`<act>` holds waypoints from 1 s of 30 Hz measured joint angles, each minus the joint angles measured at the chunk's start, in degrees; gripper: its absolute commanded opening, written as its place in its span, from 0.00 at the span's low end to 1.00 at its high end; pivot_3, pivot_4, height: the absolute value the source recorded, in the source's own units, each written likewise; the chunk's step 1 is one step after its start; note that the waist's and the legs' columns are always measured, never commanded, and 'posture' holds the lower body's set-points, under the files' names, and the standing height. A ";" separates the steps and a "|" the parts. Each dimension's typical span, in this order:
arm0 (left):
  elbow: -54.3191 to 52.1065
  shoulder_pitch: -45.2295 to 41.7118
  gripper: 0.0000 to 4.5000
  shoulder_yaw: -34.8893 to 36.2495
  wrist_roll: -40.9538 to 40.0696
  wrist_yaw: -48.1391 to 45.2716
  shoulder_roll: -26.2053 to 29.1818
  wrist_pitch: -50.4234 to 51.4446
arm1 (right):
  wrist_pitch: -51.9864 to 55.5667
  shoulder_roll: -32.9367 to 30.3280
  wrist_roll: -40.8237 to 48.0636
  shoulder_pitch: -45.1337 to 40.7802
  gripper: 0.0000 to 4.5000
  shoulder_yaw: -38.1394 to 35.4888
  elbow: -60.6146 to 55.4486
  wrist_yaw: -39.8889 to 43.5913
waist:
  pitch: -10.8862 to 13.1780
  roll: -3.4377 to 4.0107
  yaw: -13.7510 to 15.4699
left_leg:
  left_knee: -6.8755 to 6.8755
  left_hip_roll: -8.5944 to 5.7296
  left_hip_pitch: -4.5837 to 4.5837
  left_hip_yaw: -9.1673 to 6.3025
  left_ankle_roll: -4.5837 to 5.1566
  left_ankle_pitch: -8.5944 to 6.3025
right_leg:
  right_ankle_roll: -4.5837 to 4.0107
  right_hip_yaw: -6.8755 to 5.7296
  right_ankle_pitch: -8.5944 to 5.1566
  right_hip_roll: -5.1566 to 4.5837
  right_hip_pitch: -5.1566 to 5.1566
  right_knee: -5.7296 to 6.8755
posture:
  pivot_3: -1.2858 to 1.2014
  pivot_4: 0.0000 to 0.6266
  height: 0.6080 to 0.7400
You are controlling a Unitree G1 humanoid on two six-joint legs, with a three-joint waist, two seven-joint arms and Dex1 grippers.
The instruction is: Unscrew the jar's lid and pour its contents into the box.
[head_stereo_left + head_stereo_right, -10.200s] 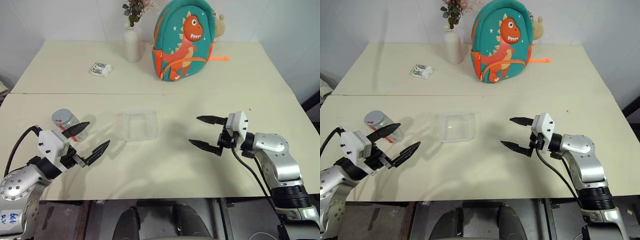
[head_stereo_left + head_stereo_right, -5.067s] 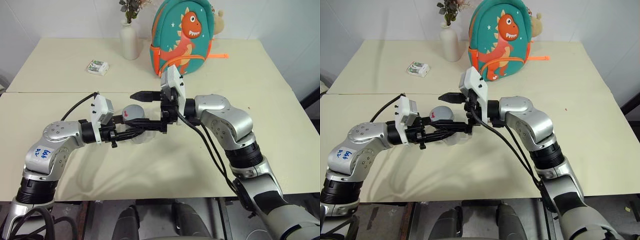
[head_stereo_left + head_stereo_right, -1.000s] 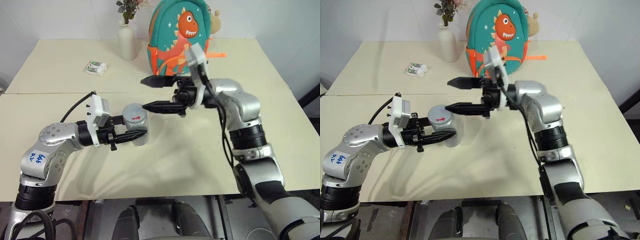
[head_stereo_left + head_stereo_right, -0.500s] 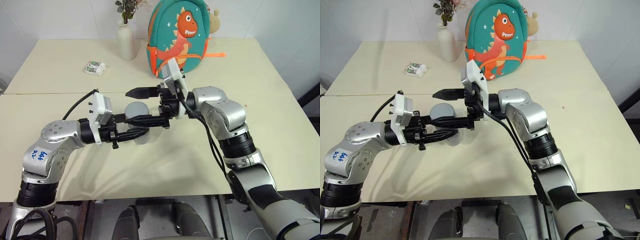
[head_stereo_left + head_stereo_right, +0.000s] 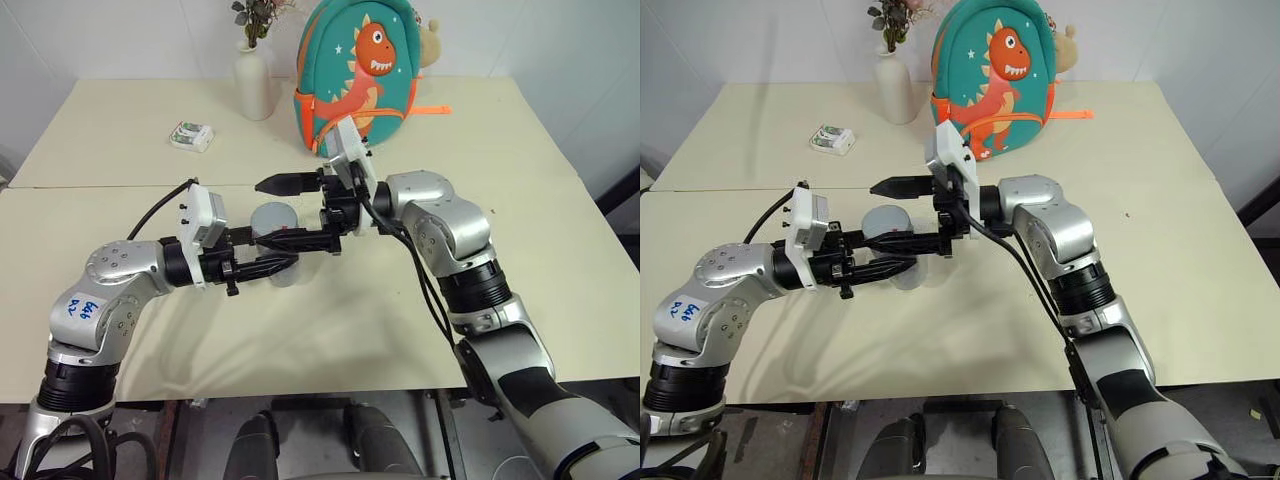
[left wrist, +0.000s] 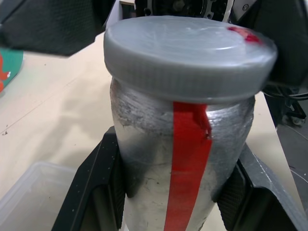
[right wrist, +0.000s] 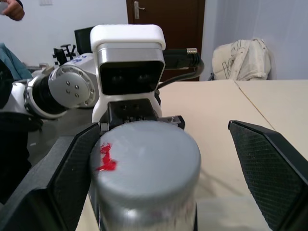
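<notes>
Left hand point(image 5: 268, 263) clamps jar point(image 5: 275, 245) upright above surface point(image 5: 350, 310); lid point(image 6: 190, 50) on; right hand point(image 5: 283, 211) spread wide, fingers either side of lid.

Two pale cream tables point(image 5: 120, 130) stand pushed together, their seam running across the middle, against a plain white wall point(image 5: 130, 35). At the far edge stand a white vase point(image 5: 253, 90) with dried flowers and a teal dinosaur backpack point(image 5: 360, 70); a small white-and-green packet point(image 5: 192, 135) lies nearby. The right wrist view shows a dark brown door point(image 7: 166, 29).
</notes>
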 measured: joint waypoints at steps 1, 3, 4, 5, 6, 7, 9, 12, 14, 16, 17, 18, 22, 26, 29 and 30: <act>0.28 0.01 0.44 0.00 0.34 0.16 0.00 0.00 | -0.48 -0.73 0.00 0.00 0.99 -0.06 0.61 0.49 | 0.00 0.00 -0.01 | 0.00 0.00 0.00 0.00 0.00 0.00 | 0.00 0.00 0.00 0.00 0.00 0.00 | 0.52 0.24 1.00; 0.62 0.01 0.44 0.12 0.54 0.41 0.00 -0.01 | -0.77 -2.18 -0.01 0.01 0.99 -0.08 1.77 1.68 | 0.00 0.00 -0.04 | 0.00 0.00 0.00 0.00 0.00 0.00 | 0.00 0.00 0.00 0.00 0.00 0.00 | 0.52 0.24 1.00; 0.65 0.01 0.44 0.40 0.56 0.44 0.00 -0.02 | -0.82 -2.88 -0.01 0.00 0.99 -0.08 2.46 2.12 | 0.00 0.00 -0.05 | 0.00 0.00 0.00 0.01 0.00 0.00 | 0.00 0.01 0.00 0.00 0.00 0.00 | 0.52 0.24 1.00; 0.59 0.00 0.44 0.62 0.64 0.40 0.02 -0.15 | -0.85 -3.57 0.02 0.01 0.99 -0.34 3.39 2.25 | 0.00 0.00 -0.04 | 0.00 0.00 0.00 0.01 0.00 0.00 | 0.00 0.01 0.00 0.00 0.00 0.00 | 0.52 0.24 1.00; 0.60 0.10 0.44 0.59 0.66 0.38 0.02 -0.18 | -0.95 -4.23 -0.04 0.01 0.99 -1.12 4.20 2.43 | 0.00 0.00 0.00 | 0.00 0.00 0.00 0.01 0.00 0.00 | 0.00 0.02 0.00 0.00 0.00 -0.01 | 0.52 0.24 1.00; 0.58 0.15 0.44 0.51 0.66 0.16 0.01 -0.23 | -1.00 -4.75 -0.08 -0.01 0.99 -1.84 4.87 2.44 | 0.00 0.00 0.03 | 0.00 0.00 0.00 0.01 0.00 0.00 | 0.00 0.01 0.00 0.00 0.00 -0.01 | 0.52 0.24 1.00; 0.07 0.21 0.44 0.38 0.59 -0.81 0.01 -0.70 | -1.00 -6.20 -0.46 -0.01 0.99 -2.98 6.54 2.26 | 0.00 0.00 0.05 | 0.00 0.00 0.00 0.03 0.00 0.00 | 0.00 0.03 0.00 -0.01 0.00 -0.02 | 0.52 0.24 1.00; -0.21 0.21 0.44 0.37 0.58 -1.17 0.01 -0.93 | -0.86 -7.36 -0.57 -0.01 0.99 -3.86 7.53 2.91 | 0.00 0.00 -0.16 | -0.01 0.01 0.01 0.05 0.00 0.00 | 0.00 0.05 0.00 0.02 -0.04 0.01 | 0.52 0.24 1.00; -0.23 0.33 0.44 0.39 0.57 -1.42 0.01 -0.94 | -0.64 -8.14 -0.54 -0.01 0.99 -4.35 7.53 3.97 | 0.00 0.00 -0.15 | -0.01 0.01 0.01 0.05 0.00 0.00 | 0.00 0.05 0.00 0.02 -0.04 0.00 | 0.52 0.24 1.00; -0.26 0.68 0.44 0.44 0.57 -1.50 0.01 -0.94 | -0.19 -9.49 -0.36 0.01 0.99 -4.41 7.52 5.76 | 0.00 0.00 -0.06 | -0.01 0.00 0.00 0.06 0.00 0.00 | 0.00 0.06 0.00 0.01 -0.03 -0.01 | 0.52 0.24 1.00; -0.27 0.87 0.44 0.53 0.57 -1.51 0.01 -0.94 | 0.34 -10.10 0.03 0.06 0.99 -4.47 7.39 6.71 | 0.00 0.00 -0.01 | -0.01 0.00 0.00 0.07 0.00 0.00 | 0.00 0.07 0.00 0.01 -0.03 -0.01 | 0.52 0.24 1.00; -0.28 1.08 0.44 0.59 0.57 -1.51 0.02 -0.94 | 1.00 -10.56 0.39 0.14 0.99 -4.59 7.10 7.60 | 0.00 0.00 0.00 | -0.01 0.01 0.00 0.07 0.00 0.00 | 0.00 0.07 0.00 0.01 -0.03 -0.01 | 0.52 0.24 1.00; -0.57 1.59 0.44 0.57 0.57 -1.51 0.01 -0.96 | 5.03 -9.44 3.96 0.91 0.99 -4.88 1.87 8.18 | 0.00 0.00 -0.28 | -0.01 0.04 0.02 0.06 0.00 0.00 | 0.00 0.08 0.00 0.04 -0.05 0.04 | 0.52 0.24 1.00; -0.68 1.58 0.44 0.53 0.58 -1.37 -0.09 -1.03 | 8.06 -5.52 6.31 1.93 0.99 -4.78 -4.85 4.78 | 0.00 0.00 -0.25 | 0.01 0.04 0.02 0.07 0.00 0.00 | 0.00 0.08 0.00 0.04 -0.04 0.06 | 0.52 0.24 1.00; -0.67 1.55 0.44 0.50 0.58 -1.18 -0.53 -1.04 | 9.09 -1.86 6.30 3.23 0.99 -3.73 -7.59 0.24 | 0.00 0.00 -0.05 | 0.04 0.03 0.01 0.07 0.00 0.00 | 0.00 0.08 0.00 0.03 -0.04 0.06 | 0.52 0.24 1.00; -0.67 1.53 0.44 0.45 0.58 -1.11 -0.60 -1.04 | 9.22 -1.43 6.20 3.24 0.99 -3.40 -7.69 -0.36 | 0.00 0.00 -0.04 | 0.04 0.03 0.01 0.07 0.00 0.00 | 0.00 0.08 0.00 0.03 -0.04 0.06 | 0.52 0.24 1.00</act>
